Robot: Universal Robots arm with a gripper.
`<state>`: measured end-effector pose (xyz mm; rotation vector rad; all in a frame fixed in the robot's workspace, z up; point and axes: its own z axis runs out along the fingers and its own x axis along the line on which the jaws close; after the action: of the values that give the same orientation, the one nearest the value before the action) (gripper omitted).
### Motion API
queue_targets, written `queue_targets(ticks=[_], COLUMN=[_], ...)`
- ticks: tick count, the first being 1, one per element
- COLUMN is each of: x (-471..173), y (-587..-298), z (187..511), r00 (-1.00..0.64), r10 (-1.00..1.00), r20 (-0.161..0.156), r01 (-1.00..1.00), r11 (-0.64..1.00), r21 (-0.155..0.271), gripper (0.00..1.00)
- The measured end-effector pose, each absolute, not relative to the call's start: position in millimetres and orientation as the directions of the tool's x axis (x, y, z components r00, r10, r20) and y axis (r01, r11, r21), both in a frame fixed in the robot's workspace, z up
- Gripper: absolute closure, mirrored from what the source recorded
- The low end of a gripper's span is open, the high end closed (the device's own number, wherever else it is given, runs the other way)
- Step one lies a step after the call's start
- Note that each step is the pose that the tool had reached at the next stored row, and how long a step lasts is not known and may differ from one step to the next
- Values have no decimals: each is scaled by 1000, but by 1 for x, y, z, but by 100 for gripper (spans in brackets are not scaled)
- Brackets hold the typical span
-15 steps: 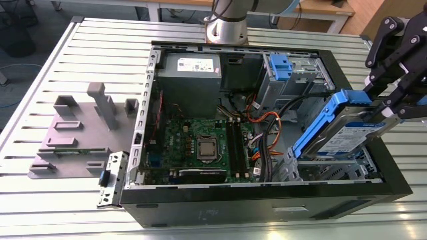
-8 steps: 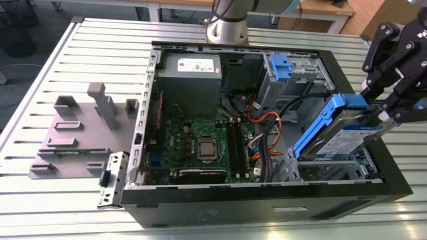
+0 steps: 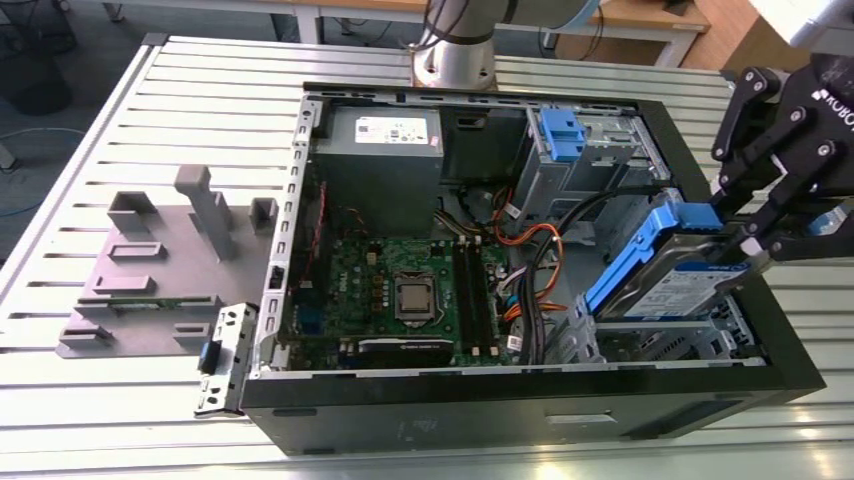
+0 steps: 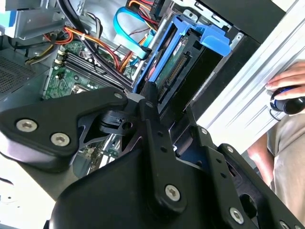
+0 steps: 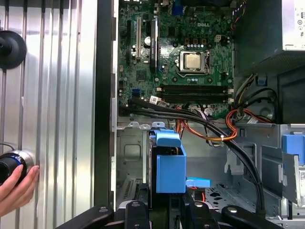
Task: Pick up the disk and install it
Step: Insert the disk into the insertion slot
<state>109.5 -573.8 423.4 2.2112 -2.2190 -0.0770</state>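
**Disk clamped in the hand, hung over the drive cage**

Exterior view: the hand (image 3: 742, 228) is seen closed on the upper end of the disk (image 3: 674, 285), so it's held, not loose. The disk is tilted and hung just under the hand. Its lower end is dipped inside the open PC case (image 3: 534, 405), over the metal drive cage (image 3: 667, 335) right below the hand. Whether cage and disk are touching can't be told. The motherboard (image 3: 400, 290) is laid out well away from the hand, and the grey power supply (image 3: 380, 150) is further off again. Everything is sat on a slatted metal counter (image 3: 107, 130), with a grey fixture plate (image 3: 160, 250) parked on the far side of the case from the hand.

Second wrist view: the black fingers (image 4: 151, 114) are pressed onto the disk (image 4: 183, 71), with its connector edge and blue frame seen straight ahead of the hand (image 4: 167, 109). Off to one side, a person's hand (image 4: 286, 81) is rested on a dark knob (image 4: 286, 102).

First wrist view: the disk (image 5: 169, 167) is seen edge-on, gripped between the fingers of the hand (image 5: 164, 210). Orange and black cables (image 5: 224, 133) are strung just past it, with the motherboard (image 5: 181, 62) beyond those.
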Motion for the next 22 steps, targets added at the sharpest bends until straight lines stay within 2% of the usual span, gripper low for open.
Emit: queue_targets(ticks=[22], x=[109], y=[-574], z=[383], r00=[-4], r10=[-1000], r20=[-29], r01=[-999], r11=[3], r21=[41], gripper=[65])
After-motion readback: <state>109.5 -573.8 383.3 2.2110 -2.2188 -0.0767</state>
